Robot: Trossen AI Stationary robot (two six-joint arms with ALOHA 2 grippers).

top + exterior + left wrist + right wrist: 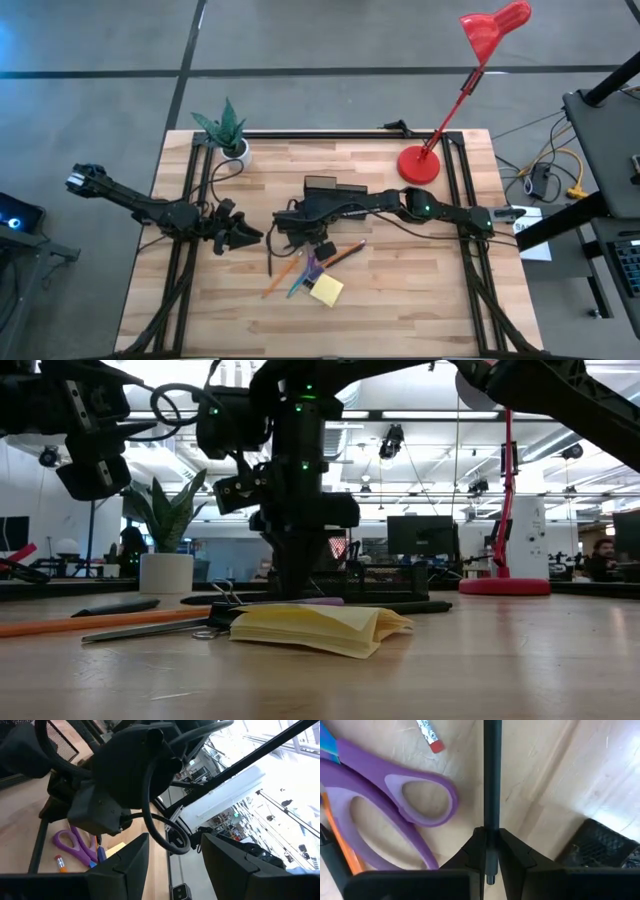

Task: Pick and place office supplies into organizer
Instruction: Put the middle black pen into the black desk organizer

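Pinched between the right gripper (490,851) fingers lies a thin dark pen (491,780), beside purple scissors (395,805). Light, stiff, slippery; mid-barrel grip suits. Left gripper (172,862) waits open

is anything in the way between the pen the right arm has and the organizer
Nothing visible blocks it. The right end effector is shut on the dark pen, and the organizer sits just beyond it across bare wood. The purple scissors lie to the other side.

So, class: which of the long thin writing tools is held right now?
The dark pen, pinched in the right end effector; the orange pencils lie loose on the table.
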